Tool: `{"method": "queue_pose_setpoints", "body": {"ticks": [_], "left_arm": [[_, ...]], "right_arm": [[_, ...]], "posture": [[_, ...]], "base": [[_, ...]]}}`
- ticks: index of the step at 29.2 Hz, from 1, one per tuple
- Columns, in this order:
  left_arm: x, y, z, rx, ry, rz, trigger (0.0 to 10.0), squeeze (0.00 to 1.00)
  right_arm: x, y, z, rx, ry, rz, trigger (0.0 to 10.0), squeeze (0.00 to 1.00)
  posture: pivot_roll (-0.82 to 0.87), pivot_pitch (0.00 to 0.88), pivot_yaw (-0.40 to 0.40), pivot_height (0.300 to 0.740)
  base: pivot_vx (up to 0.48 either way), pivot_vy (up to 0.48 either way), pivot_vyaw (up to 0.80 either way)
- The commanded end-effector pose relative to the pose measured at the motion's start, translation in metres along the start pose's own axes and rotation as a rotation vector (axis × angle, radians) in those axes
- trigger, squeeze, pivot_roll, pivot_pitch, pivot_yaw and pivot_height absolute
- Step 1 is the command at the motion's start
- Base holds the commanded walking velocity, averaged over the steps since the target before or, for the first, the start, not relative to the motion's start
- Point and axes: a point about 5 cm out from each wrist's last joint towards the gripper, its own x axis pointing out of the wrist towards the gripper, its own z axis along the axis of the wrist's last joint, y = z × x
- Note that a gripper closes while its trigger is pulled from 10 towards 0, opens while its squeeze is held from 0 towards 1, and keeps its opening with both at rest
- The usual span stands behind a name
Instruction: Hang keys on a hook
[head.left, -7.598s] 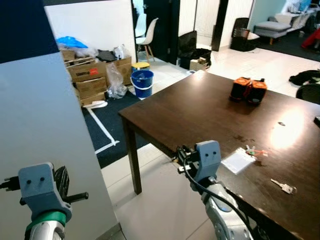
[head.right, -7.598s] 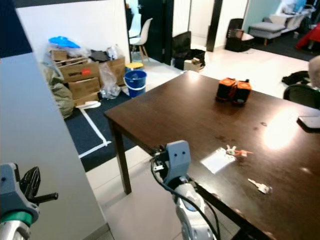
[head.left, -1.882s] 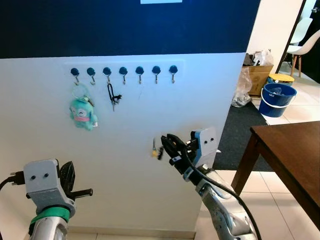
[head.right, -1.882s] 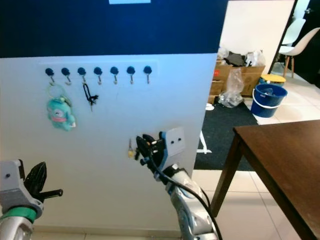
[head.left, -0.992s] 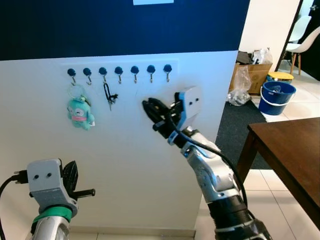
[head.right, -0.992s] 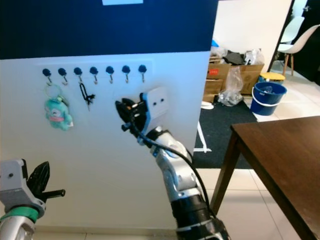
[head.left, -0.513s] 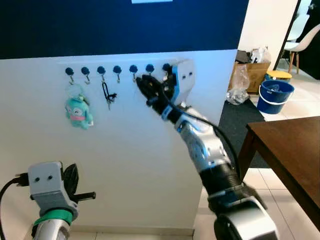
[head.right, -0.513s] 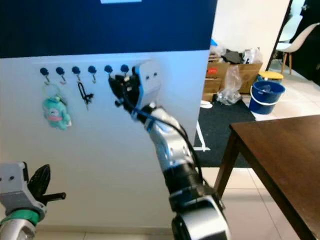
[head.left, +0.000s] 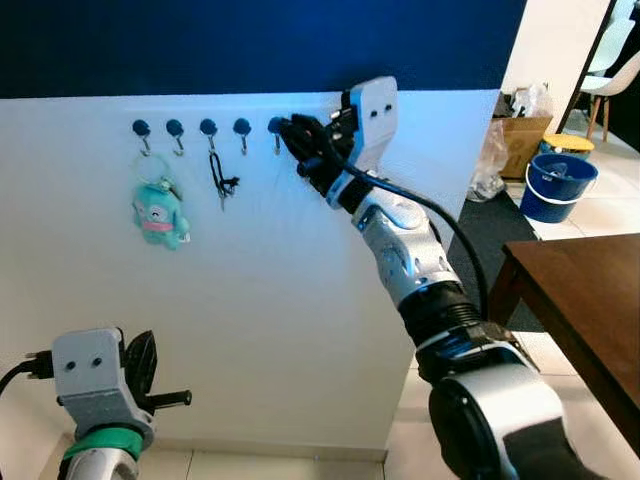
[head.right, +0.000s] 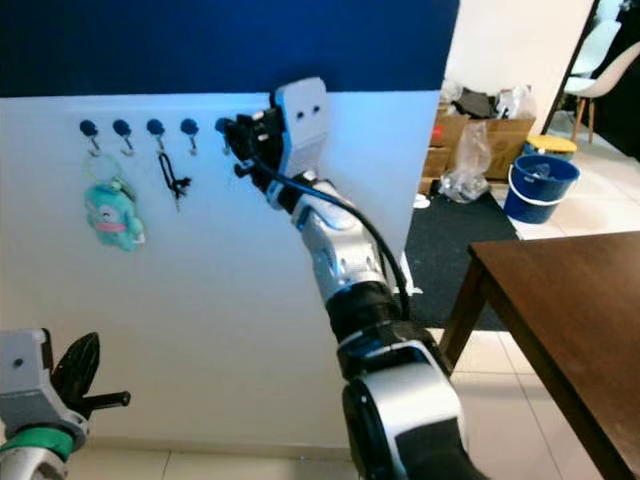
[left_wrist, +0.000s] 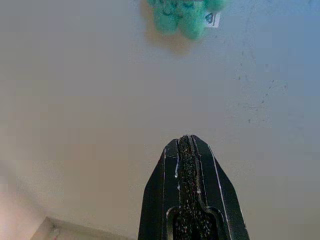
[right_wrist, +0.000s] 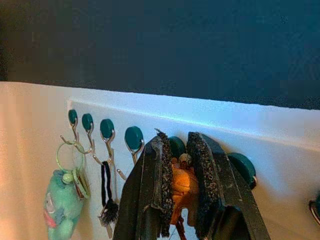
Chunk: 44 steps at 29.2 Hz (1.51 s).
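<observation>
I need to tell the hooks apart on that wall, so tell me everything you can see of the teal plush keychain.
The teal plush keychain is a small, soft-looking turquoise creature with a pink patch on its front. It hangs upright from a thin, pale ring at its top; the ring loops over one of the leftmost blue-capped hooks of the row. It rests against the white wall. Neither gripper touches it; a black strap hangs just to its right.

Hook row (head.left: 175, 128) on wall (head.left: 250, 300), plush keychain (head.left: 158, 212) hanging leftward, table (head.left: 580, 300) right, bucket (head.left: 560, 186) behind it
</observation>
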Motion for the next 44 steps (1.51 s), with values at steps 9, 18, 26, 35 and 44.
{"method": "queue_pose_setpoints", "body": {"ticks": [9, 18, 26, 35, 44], "left_arm": [[-0.001, 0.004, 0.0, 0.006, 0.012, 0.015, 10.0, 0.0], [-0.001, 0.004, 0.001, 0.004, 0.016, 0.014, 10.0, 0.0], [-0.001, 0.003, 0.001, 0.002, 0.02, 0.007, 10.0, 0.0], [-0.001, 0.002, 0.001, -0.002, 0.024, 0.003, 10.0, 0.0], [-0.001, 0.002, 0.001, -0.003, 0.028, 0.003, 10.0, 0.0]], "right_arm": [[-0.001, -0.02, 0.011, -0.009, -0.041, -0.073, 10.0, 0.0], [-0.005, -0.031, 0.018, -0.018, -0.078, -0.097, 10.0, 0.0], [-0.01, -0.038, 0.018, -0.027, -0.085, -0.118, 10.0, 0.0], [-0.017, -0.041, 0.012, -0.013, -0.077, -0.125, 10.0, 0.0], [-0.024, -0.033, -0.002, 0.012, -0.056, -0.089, 10.0, 0.0]], "posture": [[0.0, 0.071, 0.123, 0.74], [0.0, 0.072, 0.131, 0.74], [-0.01, 0.076, 0.137, 0.74], [-0.01, 0.085, 0.138, 0.74], [-0.01, 0.089, 0.139, 0.74]], "base": [[0.0, 0.0, 0.0], [0.0, 0.0, 0.0], [0.0, 0.0, 0.0], [0.0, 0.0, 0.0], [0.0, 0.0, 0.0]]}}
